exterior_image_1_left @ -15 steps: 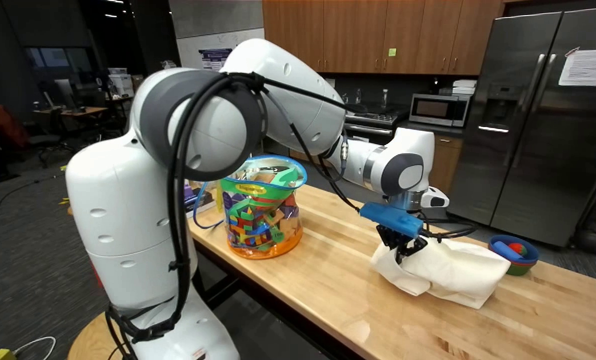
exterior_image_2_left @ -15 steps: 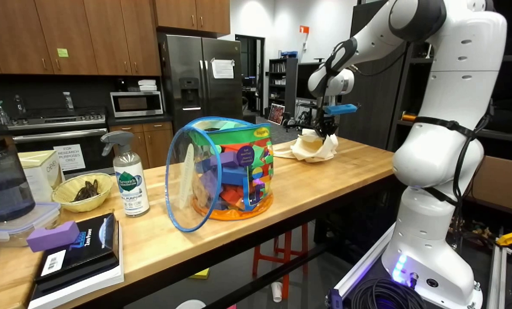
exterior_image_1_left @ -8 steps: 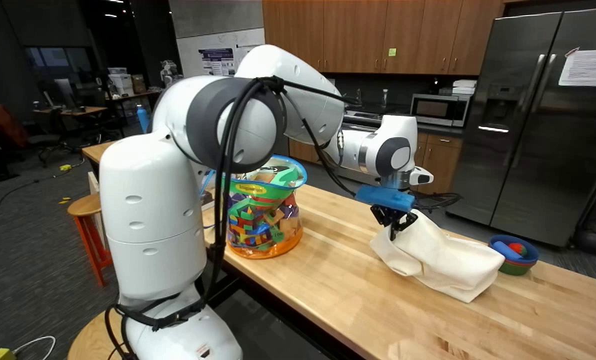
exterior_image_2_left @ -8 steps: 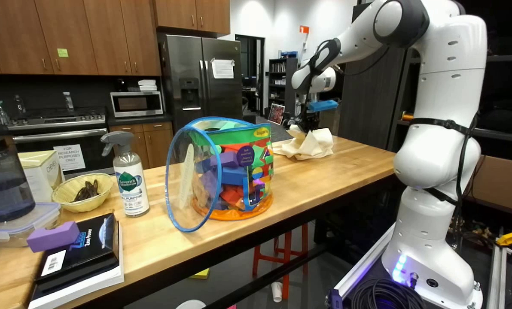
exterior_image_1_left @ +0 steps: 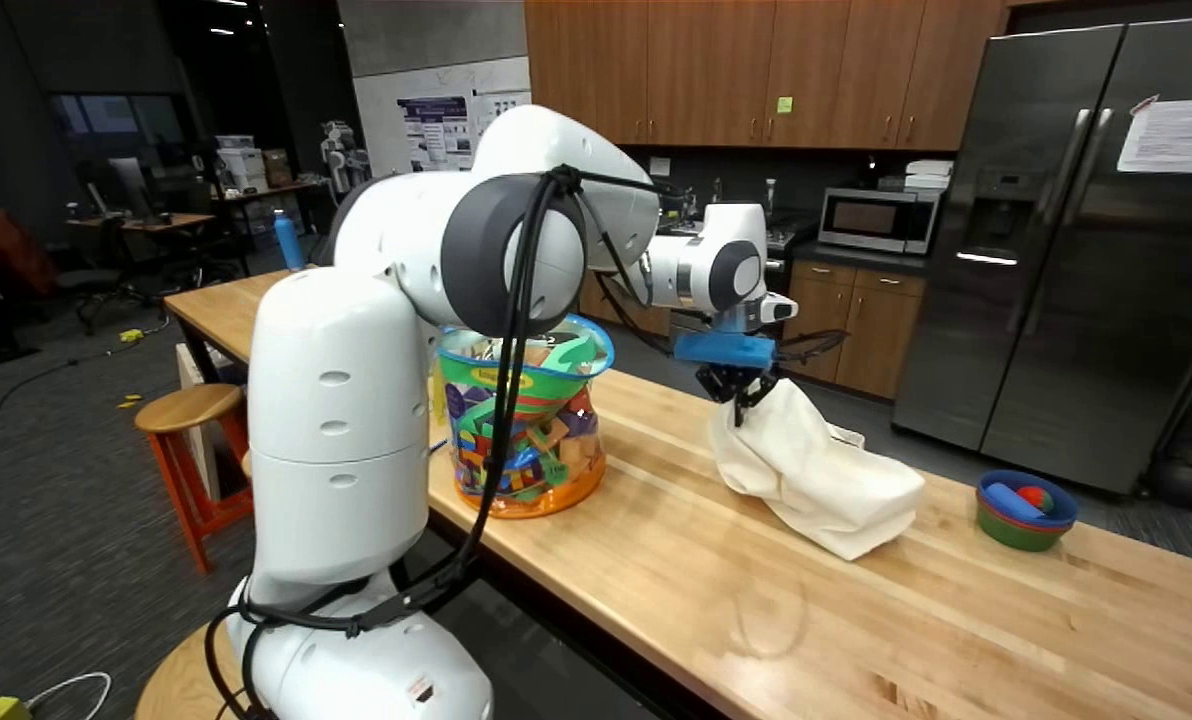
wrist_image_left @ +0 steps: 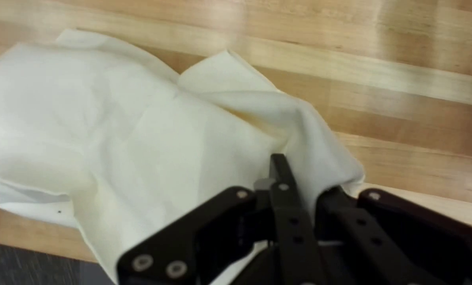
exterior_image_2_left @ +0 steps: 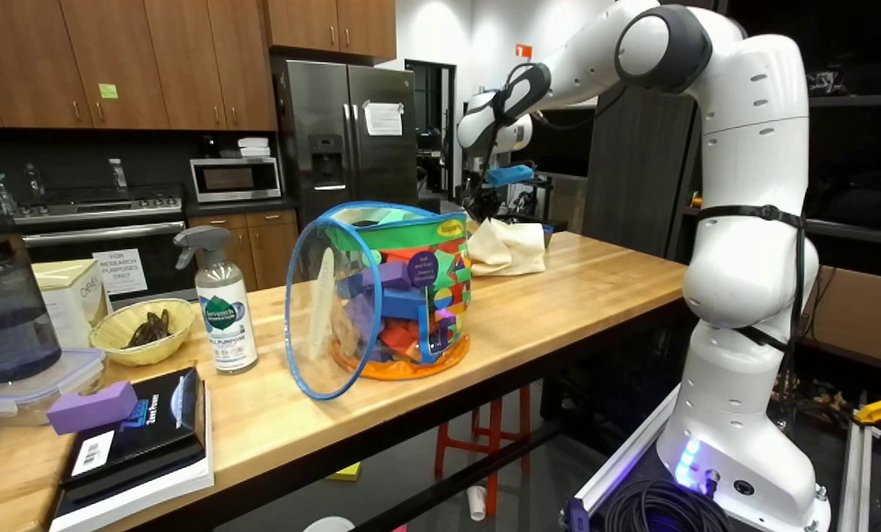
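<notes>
Cloth (exterior_image_1_left: 821, 475) Pinched by One End

Principal hazard: the fold may slip free; the gripper (exterior_image_1_left: 742, 410) is closed narrow on one small gather of the cloth, so the drag of the remainder could draw it out between the fingers (wrist_image_left: 280, 170); secondary hazard: the loose part, resting on the table (exterior_image_1_left: 1006, 620), may catch and tug at the pinch; whether anything sits inside cannot be told, though hidden contents would add load or could spill; lesser hazard: a table edge runs close by in the wrist view; too wide a sweep might carry the cloth over it, or brush the bag of blocks (exterior_image_1_left: 551, 440), which stands apart.

Position: in an exterior view the cloth rises to a peak at the gripper; from there it slopes down onto the table towards the bowls (exterior_image_1_left: 1019, 538), without touching them; in the wrist view most of it spreads left of the fingers, with folds beyond their tips.
</notes>
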Available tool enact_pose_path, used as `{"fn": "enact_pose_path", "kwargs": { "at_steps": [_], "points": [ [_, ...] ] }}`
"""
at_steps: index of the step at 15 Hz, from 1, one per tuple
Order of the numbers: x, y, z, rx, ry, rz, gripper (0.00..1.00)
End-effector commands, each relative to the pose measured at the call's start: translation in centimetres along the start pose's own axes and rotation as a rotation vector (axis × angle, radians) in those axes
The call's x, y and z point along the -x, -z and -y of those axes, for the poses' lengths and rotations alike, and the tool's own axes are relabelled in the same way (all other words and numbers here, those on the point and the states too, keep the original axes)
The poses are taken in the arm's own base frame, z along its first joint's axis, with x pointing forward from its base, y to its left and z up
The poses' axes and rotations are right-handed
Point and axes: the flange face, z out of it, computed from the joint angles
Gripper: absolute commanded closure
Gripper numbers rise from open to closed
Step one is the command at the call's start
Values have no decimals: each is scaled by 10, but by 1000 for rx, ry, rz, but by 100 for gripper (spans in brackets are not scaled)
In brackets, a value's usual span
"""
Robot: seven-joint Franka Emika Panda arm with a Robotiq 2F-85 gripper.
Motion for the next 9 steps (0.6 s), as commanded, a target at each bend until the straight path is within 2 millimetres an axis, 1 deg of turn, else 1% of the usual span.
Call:
{"fn": "enact_pose_path", "kwargs": {
  "at_steps": [1, 3, 5, 7, 9],
  "points": [
    [-23, 21, 46, 18, 94, -22, 99],
    [-28, 28, 75, 14, 141, -37, 99],
    [-27, 30, 101, 7, 171, -48, 99],
    [-20, 28, 116, 4, 183, -44, 99],
    [-12, 23, 122, 1, 174, -31, 99]
  ]
}}
